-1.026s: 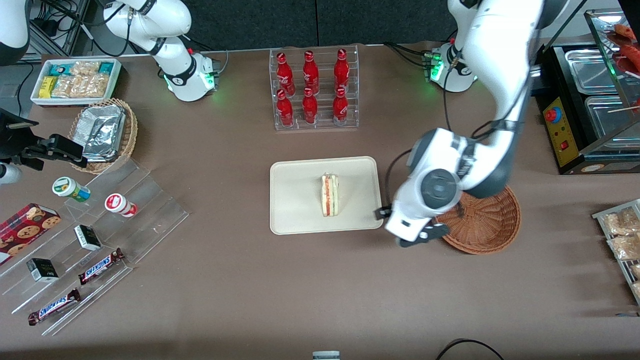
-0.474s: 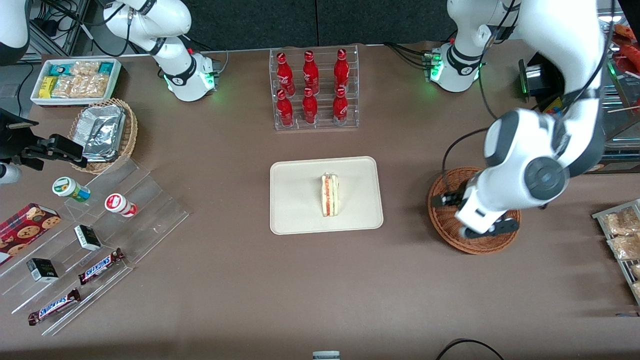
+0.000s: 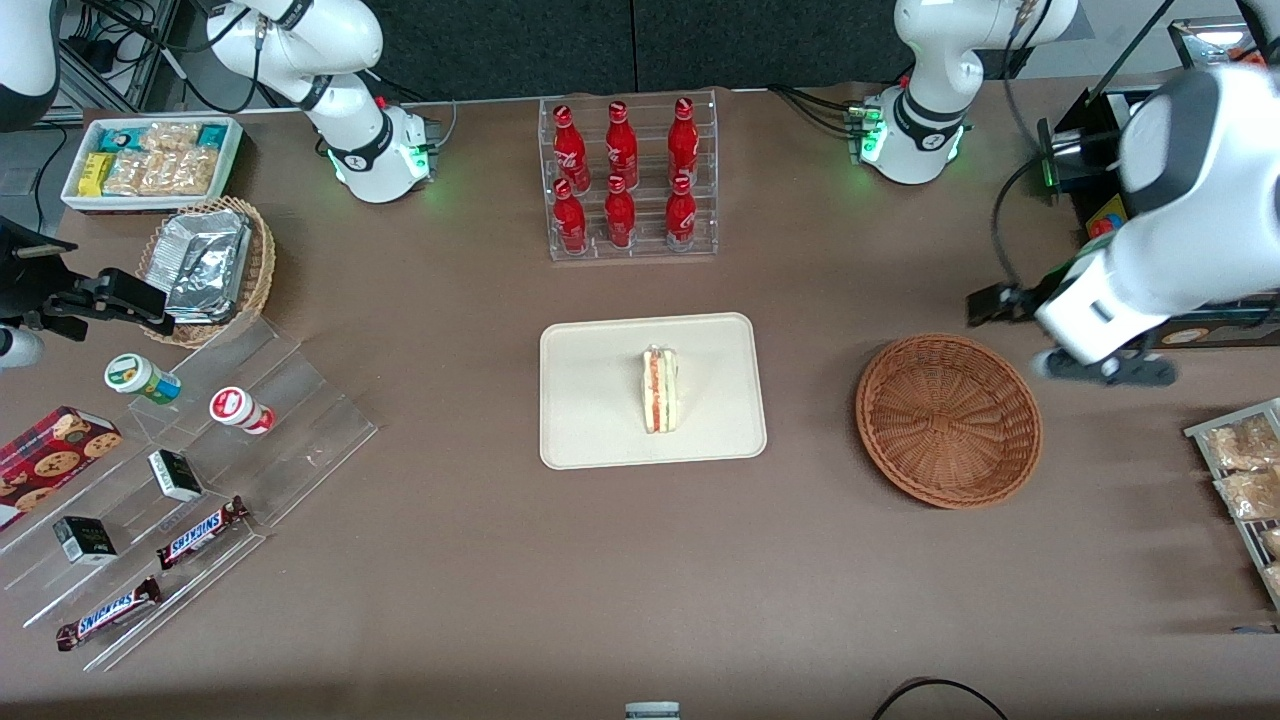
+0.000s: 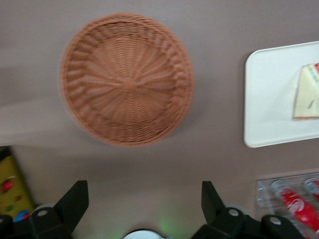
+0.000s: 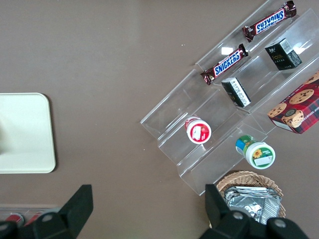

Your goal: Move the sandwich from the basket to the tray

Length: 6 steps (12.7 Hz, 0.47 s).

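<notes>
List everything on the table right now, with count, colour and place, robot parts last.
sandwich: 1, white with red-green filling, on the tray
tray: 1, cream, table middle
basket: 1, reddish-brown, empty, beside the tray toward the working arm's end
cola bottles: 6, red, in a clear rack farther from the camera than the tray
foil packets: silver, in a tan basket toward the parked arm's end
Snickers bars: 2, on clear steps
gripper: 1, open fingers, empty, raised beside the basket, past its rim

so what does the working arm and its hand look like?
Glossy white arm with dark grey joint caps, a black cable looping along it, and a green light at its base. The hand, up off the table beside the basket, has black, wedge-shaped fingers, spread open.
</notes>
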{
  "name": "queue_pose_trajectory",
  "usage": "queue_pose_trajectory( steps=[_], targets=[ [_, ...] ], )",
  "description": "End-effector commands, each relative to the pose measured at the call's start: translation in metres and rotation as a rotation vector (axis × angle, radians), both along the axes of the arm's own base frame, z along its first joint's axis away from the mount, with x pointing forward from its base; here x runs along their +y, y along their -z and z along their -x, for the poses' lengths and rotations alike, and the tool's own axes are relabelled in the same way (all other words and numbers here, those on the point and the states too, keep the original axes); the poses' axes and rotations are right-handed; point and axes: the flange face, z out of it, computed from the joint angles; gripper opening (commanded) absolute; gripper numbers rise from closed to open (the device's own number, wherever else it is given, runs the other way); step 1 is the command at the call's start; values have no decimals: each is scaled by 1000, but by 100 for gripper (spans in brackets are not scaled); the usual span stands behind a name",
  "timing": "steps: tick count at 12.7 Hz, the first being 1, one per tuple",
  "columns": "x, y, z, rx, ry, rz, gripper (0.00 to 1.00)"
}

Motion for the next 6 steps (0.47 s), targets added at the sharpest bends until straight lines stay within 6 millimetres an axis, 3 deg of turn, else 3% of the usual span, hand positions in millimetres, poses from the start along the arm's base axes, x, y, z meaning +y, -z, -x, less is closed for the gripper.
queue_pose_trajectory(
  steps=[1,4,6],
  targets=[
    [10,-34,31,-15,23,-63,100],
    [29,-78,51,-48,-8,-67,100],
    [35,-93,57,-33,-18,-69,100]
  ],
)
